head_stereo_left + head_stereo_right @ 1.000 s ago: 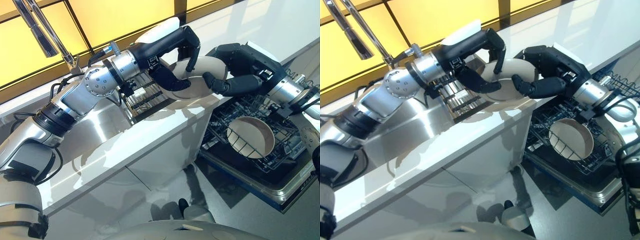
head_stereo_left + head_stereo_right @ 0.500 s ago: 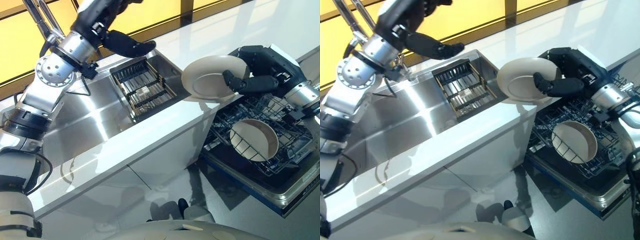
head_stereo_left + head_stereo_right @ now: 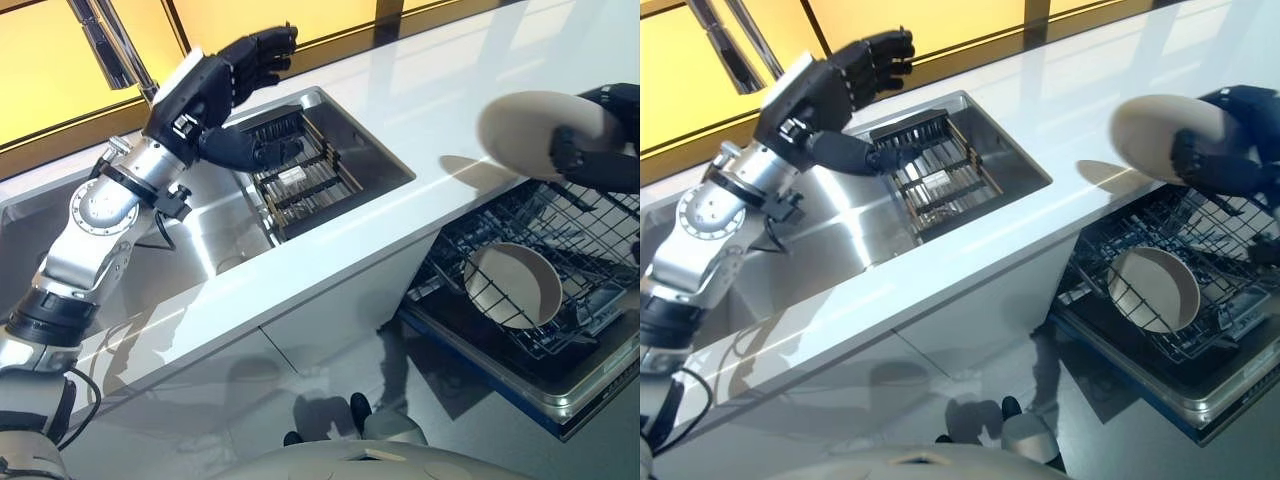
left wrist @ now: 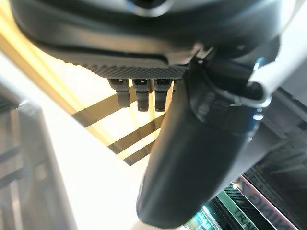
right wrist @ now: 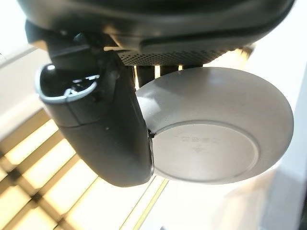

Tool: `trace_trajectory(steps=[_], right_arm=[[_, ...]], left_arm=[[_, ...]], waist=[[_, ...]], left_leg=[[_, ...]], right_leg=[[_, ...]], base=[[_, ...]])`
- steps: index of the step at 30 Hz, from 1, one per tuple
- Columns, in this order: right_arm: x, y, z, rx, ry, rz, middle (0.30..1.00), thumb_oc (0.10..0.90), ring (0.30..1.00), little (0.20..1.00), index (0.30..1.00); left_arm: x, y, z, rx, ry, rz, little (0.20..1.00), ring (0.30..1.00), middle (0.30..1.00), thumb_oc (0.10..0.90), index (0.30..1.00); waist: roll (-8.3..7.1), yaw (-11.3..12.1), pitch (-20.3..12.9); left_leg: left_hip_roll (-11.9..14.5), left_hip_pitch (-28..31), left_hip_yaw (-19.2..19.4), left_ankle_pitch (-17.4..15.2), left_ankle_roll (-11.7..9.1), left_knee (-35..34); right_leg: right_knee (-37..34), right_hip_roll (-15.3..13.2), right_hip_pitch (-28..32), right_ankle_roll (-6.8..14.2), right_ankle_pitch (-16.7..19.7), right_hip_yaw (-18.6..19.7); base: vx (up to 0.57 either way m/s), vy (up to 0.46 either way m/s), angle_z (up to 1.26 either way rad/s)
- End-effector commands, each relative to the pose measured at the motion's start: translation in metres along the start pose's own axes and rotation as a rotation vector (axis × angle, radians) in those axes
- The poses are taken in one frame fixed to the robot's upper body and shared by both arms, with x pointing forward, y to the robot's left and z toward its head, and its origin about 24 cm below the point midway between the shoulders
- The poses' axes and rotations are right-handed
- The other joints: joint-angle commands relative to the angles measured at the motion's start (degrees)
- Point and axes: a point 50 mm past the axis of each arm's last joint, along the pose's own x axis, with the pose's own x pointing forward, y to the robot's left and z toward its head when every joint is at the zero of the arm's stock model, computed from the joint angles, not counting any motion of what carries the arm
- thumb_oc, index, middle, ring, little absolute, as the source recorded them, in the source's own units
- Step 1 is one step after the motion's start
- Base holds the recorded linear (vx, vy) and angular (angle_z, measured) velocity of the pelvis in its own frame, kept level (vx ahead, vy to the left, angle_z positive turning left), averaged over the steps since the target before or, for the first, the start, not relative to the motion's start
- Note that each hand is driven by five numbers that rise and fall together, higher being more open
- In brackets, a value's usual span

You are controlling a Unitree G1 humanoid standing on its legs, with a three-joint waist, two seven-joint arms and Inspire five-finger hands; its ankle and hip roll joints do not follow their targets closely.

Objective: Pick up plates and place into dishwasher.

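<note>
My right hand is shut on a cream plate, pinching its rim with the thumb in front, and holds it in the air above the open dishwasher's rack. The right wrist view shows the plate's underside beside the thumb. A second cream plate stands tilted in the wire rack. My left hand is raised over the sink, open with fingers spread and nothing in it.
A dark dish rack sits in the steel sink. A tap rises behind it. The white counter runs to the right; the dishwasher door lies open below.
The left hand let go of the plate and swung back over the sink. The right hand carried the plate rightward, off the counter edge and above the dishwasher rack.
</note>
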Motion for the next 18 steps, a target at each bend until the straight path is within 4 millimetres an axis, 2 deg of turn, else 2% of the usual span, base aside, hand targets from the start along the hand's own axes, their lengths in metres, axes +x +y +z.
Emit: trace_trajectory(steps=[1,9,11,12,14,18], right_arm=[[0.007,-0.053,0.033,-0.125,-0.161,-0.232,0.3,0.1,0.3,0.2,0.3],[-0.007,-0.086,0.015,-0.2,-0.043,-0.403,0.3,0.1,0.3,0.2,0.3],[-0.011,-0.092,0.013,-0.217,-0.017,-0.41,0.3,0.1,0.3,0.2,0.3],[-0.016,-0.094,0.005,-0.266,0.035,-0.395,0.3,0.1,0.3,0.2,0.3],[-0.017,-0.095,0.002,-0.281,0.052,-0.388,0.3,0.1,0.3,0.2,0.3],[-0.015,-0.088,-0.01,-0.328,0.119,-0.335,0.3,0.1,0.3,0.2,0.3]], left_arm=[[0.009,0.023,0.031,0.078,-0.146,0.076,0.9,0.9,0.9,0.8,0.9],[0.014,0.013,0.026,0.08,-0.115,-0.006,0.9,0.9,0.9,0.8,0.9],[0.016,0.011,0.029,0.08,-0.122,-0.016,0.9,0.9,0.9,0.8,0.9],[0.018,0.007,0.032,0.064,-0.137,-0.038,0.9,0.9,0.9,0.8,0.9],[0.02,0.005,0.034,0.056,-0.144,-0.05,0.9,0.9,0.9,0.8,0.9],[0.027,-0.013,0.038,0.037,-0.161,-0.137,0.9,0.9,0.9,0.8,0.9]], waist=[[-2.33,-0.25,-6.35],[-2.74,-1.39,-5.29],[-2.73,-1.74,-5.03],[-2.71,-2.03,-4.8],[-2.68,-2.11,-4.64],[-2.58,-2.25,-4.1]], left_leg=[[0.04,0.34,-3.26,-1.23,0.82,0.36],[0.39,0.37,-2.04,-1.11,0.58,0.36],[0.44,0.35,-1.82,-1.07,0.48,0.39],[0.51,0.29,-1.7,-1.08,0.49,0.38],[0.54,0.27,-1.64,-1.08,0.51,0.38],[0.58,0.28,-1.34,-0.97,0.54,0.39]], right_leg=[[2.77,1.83,0.17,4.16,-1.61,0.34],[2.66,1.81,-0.12,4.49,-0.87,0.35],[2.8,1.8,-0.26,4.59,-0.8,0.39],[2.91,1.73,-0.43,4.68,-0.76,0.31],[2.98,1.69,-0.53,4.72,-0.69,0.26],[2.94,1.57,-0.63,4.76,-0.38,0.19]], base=[[0.0,0.0,0.0],[0.0,0.0,0.0],[0.0,-0.001,-0.02],[0.0,0.0,0.0],[0.0,0.0,0.0],[-0.01,-0.041,-0.12]])
